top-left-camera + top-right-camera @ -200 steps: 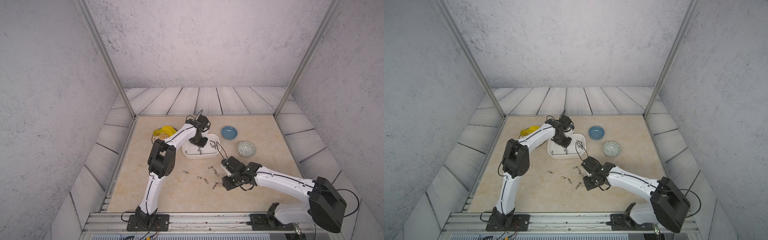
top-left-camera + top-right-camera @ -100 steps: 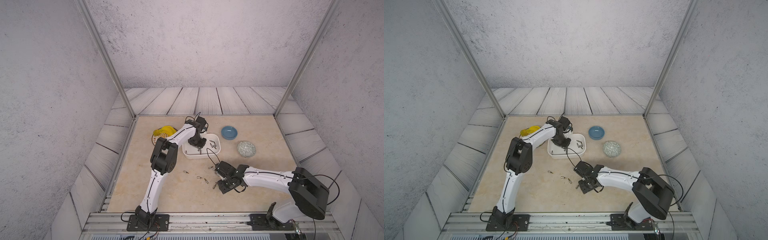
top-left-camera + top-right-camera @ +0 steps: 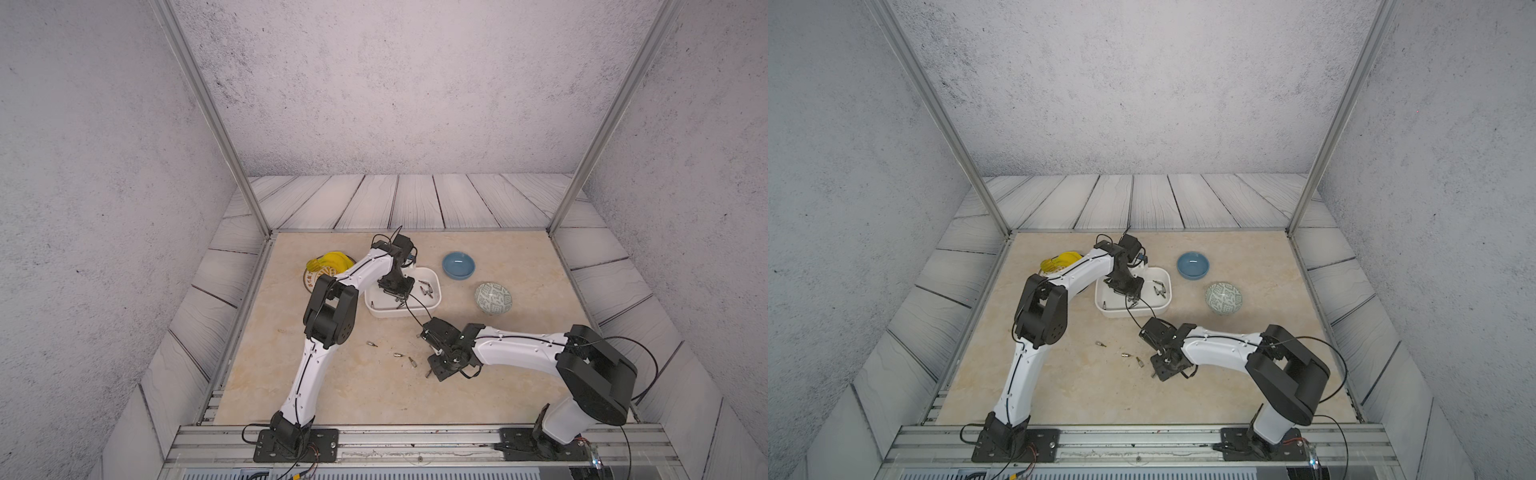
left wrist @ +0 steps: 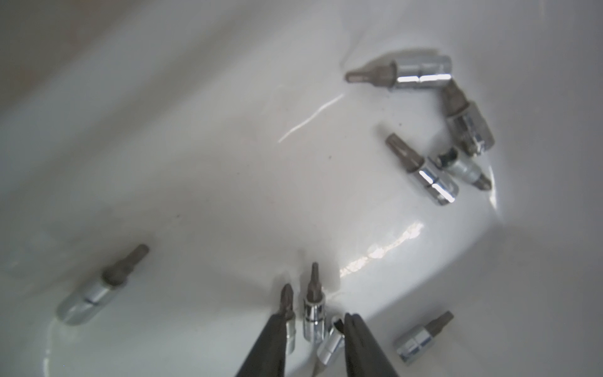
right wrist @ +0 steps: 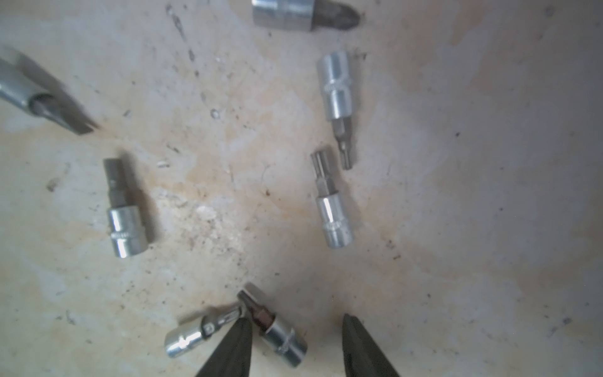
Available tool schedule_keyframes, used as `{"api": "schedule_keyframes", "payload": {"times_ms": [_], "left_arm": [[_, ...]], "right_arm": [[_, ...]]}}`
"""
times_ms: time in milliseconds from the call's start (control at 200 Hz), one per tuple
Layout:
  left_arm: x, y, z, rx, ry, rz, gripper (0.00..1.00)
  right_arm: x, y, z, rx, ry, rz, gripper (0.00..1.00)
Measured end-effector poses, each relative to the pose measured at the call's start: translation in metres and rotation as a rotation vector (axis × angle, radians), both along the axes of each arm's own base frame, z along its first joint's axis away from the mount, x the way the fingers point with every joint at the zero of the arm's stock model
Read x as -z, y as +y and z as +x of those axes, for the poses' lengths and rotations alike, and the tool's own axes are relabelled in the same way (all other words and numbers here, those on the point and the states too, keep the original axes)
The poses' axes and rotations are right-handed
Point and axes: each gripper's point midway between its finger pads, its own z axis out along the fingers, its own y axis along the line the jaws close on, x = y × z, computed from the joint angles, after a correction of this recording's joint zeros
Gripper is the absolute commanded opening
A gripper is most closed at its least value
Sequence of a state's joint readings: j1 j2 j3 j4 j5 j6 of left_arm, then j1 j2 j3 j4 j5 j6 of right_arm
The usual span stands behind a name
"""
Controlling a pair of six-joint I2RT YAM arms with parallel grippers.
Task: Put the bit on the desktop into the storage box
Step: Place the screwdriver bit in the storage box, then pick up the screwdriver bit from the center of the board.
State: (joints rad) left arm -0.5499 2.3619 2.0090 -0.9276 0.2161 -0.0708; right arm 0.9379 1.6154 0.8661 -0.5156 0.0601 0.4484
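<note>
Beige marble desktop [image 3: 374, 395] lies under both your arms. Your right gripper [image 5: 293, 318] stands open astride a bit [image 5: 280, 333] on it, at 5 o'clock from the white storage box [image 3: 399, 313]. Your left gripper [image 4: 312, 315] hangs inside that box with its jaws parted, over dropped bits [image 4: 314, 310].

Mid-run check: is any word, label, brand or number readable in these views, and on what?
No text is legible anywhere.
Plate under the bananas: dark marks along the rim, too small to read.
Bits on the desktop: faint marks on their chrome bands, too blurred to read.
Patterned bowl: pattern only, no lettering visible.
</note>
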Motion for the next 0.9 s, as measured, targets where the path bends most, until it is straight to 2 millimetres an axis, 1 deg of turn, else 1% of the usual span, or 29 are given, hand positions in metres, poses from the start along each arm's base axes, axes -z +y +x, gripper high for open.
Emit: {"api": "schedule_keyframes", "payload": {"times_ms": [155,200,250,325,491,506,576,651,696,751,816,901], "left_arm": [[0.002,0.004,-0.001,-0.009,-0.007,0.002,0.55],[-0.002,0.006,-0.002,-0.011,-0.013,0.002,0.57],[-0.01,0.007,-0.001,-0.012,-0.032,-0.001,0.57],[-0.033,0.007,0.003,-0.017,-0.078,-0.018,0.59],[-0.107,0.012,0.008,-0.032,-0.229,-0.081,0.62],[-0.116,0.013,0.007,-0.034,-0.245,-0.088,0.62],[-0.144,0.018,0.003,-0.043,-0.298,-0.11,0.63],[-0.163,0.026,-0.008,-0.055,-0.33,-0.123,0.64],[-0.168,0.032,-0.015,-0.064,-0.336,-0.124,0.64],[-0.167,0.04,-0.027,-0.075,-0.331,-0.122,0.64],[-0.157,0.049,-0.041,-0.088,-0.308,-0.11,0.64],[-0.135,0.062,-0.063,-0.11,-0.255,-0.085,0.65]], "right_arm": [[0.0,0.003,0.002,-0.006,0.0,0.0,0.44],[0.0,0.003,0.002,-0.006,0.0,0.0,0.42],[0.0,0.003,0.002,-0.006,-0.001,0.0,0.41],[0.0,0.003,0.002,-0.005,-0.001,-0.001,0.38],[0.0,0.003,0.002,-0.003,0.0,0.0,0.35],[0.0,0.003,0.002,-0.003,0.0,0.0,0.34],[0.0,0.003,0.002,-0.004,0.003,0.001,0.33],[0.0,0.003,0.001,-0.004,0.007,0.003,0.3],[0.0,0.003,0.001,-0.004,0.009,0.002,0.28],[0.0,0.003,0.0,-0.005,0.01,0.001,0.25],[0.001,0.002,0.0,-0.005,0.012,-0.002,0.2],[0.001,0.002,-0.001,0.001,0.015,-0.003,0.13]]}}
